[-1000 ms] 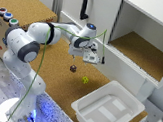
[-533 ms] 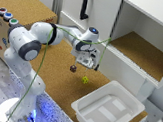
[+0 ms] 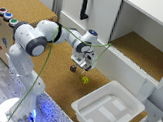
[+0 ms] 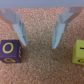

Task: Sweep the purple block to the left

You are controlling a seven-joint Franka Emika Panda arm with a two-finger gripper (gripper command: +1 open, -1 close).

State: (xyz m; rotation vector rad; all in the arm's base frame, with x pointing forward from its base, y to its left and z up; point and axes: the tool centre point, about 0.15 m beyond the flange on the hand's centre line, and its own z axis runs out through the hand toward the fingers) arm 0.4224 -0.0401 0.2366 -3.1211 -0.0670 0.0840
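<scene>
Two blocks flank my gripper: the purple block beside one finger, the yellow block farther off; fingers wide, holding nothing.

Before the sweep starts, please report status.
Claw open, empty, above cork. Purple block beside one finger, outside jaws. Yellow-green block on opposite side, apart.

A tiny dark purple block sits flat on the cork-textured tabletop, in front of the white cabinet. In the wrist view the purple block is cube-shaped, upright, with a yellow ring-shaped mark like the letter O on the face toward the camera.
</scene>
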